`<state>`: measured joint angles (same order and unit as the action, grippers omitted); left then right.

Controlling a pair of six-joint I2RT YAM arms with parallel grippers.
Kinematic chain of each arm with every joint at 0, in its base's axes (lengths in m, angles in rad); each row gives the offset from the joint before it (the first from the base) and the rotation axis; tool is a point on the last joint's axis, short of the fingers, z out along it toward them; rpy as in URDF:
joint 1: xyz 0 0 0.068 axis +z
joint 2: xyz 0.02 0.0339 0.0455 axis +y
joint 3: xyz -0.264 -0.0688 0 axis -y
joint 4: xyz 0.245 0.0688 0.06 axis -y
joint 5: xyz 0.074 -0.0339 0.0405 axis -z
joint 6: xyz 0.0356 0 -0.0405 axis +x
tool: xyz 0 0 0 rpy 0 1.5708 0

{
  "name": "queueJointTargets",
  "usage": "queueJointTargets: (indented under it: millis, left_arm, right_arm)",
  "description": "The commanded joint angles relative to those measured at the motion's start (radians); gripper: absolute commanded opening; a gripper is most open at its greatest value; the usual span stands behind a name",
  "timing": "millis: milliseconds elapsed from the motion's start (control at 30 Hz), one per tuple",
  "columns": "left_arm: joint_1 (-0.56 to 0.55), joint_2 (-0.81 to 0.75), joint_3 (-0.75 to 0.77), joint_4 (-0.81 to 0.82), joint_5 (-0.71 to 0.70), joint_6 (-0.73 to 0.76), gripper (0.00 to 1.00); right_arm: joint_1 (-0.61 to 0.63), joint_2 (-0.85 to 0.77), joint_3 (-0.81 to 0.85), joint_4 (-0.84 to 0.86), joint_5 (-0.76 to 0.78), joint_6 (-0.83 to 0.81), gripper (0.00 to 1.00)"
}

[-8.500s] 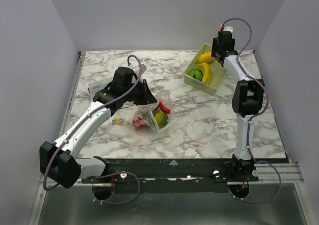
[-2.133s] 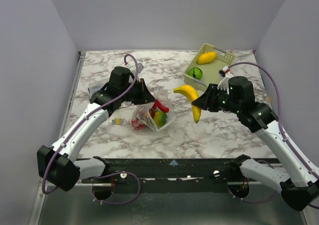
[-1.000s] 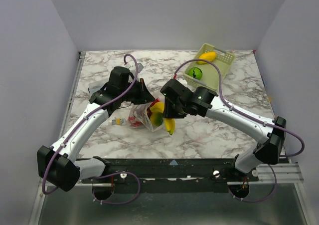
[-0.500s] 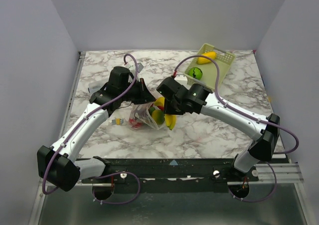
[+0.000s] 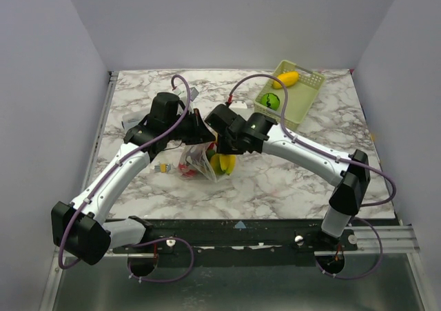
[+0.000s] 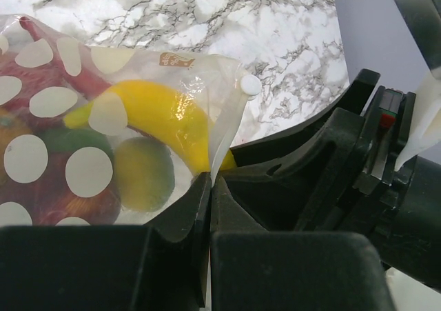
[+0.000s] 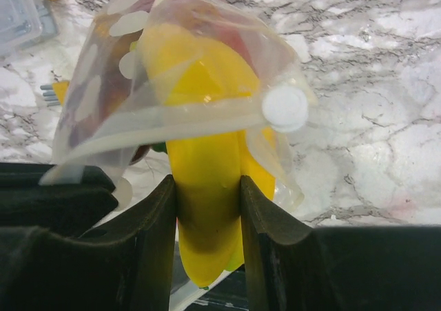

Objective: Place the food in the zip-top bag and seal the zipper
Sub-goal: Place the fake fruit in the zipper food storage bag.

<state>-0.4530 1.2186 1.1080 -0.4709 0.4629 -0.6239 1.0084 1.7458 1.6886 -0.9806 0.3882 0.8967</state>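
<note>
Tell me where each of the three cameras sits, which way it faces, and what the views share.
Top external: fixed above and behind the arms, looking down on the marble table; both arms show, left gripper and right gripper meeting at the zip-top bag.
Left wrist: on the left arm, facing along its own fingers, shut on the bag's edge; the right gripper's black body at right.
Right wrist: on the right arm, facing between its fingers at the banana they clamp.
Shared: both wrist views show banana and bag.
</note>
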Motion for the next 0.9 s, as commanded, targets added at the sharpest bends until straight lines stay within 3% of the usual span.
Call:
queueJointTargets:
  millis: [0, 300, 500, 633, 867]
  left_arm:
    - [0.002, -0.03, -0.008, 0.032, 0.039, -0.011, 0.0]
    - [0.002, -0.024, -0.016, 0.047, 0.068, -0.024, 0.0]
    - [0.002, -0.026, -0.018, 0.052, 0.07, -0.028, 0.0]
    - [0.002, -0.023, -0.019, 0.051, 0.072, -0.03, 0.0]
    - [0.004, -0.031, -0.019, 0.047, 0.057, -0.027, 0.0]
  right_arm:
    - [-0.004, 0.054, 0.068, 0.031, 0.026, -0.016, 0.07]
    - [-0.041, 0.142, 0.127, 0.05, 0.032, -0.033, 0.13]
    - [-0.064, 0.118, 0.018, 0.189, -0.006, 0.016, 0.15]
    - [-0.072, 0.061, -0.126, 0.426, -0.134, 0.018, 0.35]
    - [-0.112, -0.037, -0.228, 0.457, -0.236, -0.035, 0.69]
